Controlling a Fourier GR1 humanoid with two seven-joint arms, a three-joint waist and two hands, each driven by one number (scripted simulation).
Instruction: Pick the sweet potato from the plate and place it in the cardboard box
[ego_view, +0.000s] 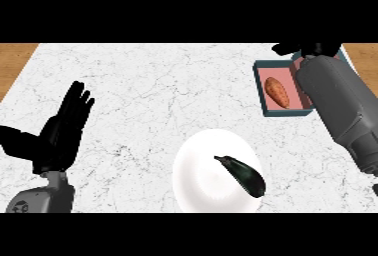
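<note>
Already the sweet potato (277, 92) lies inside the box (261, 90), on its pink floor toward the left wall, so the placing looks done or nearly so. The right hand (310, 49) is at the far end of the box, past its top edge; only dark finger shapes show beyond the grey forearm (336, 105), and I cannot tell whether they are open or curled. Nothing shows between them. The forearm lies over the right side of the box and hides that wall.

The risk from here, as I judge it, is in pulling back. The arm is close over the box, perhaps touching it, so a low or sideways retreat could catch the rim, drag the box across the counter (148, 85) or tip it and roll the sweet potato out. Lifting clear before swinging back would avoid that. The hidden right wall makes the clearance hard to judge.

The white plate (199, 175) sits near the counter's front edge, well apart from the box. It holds one thing, a dark eggplant (244, 176) lying aslant toward its right rim, partly overhanging it.

The left hand (63, 130) rests at the left, fingers straight and up, holding nothing.
</note>
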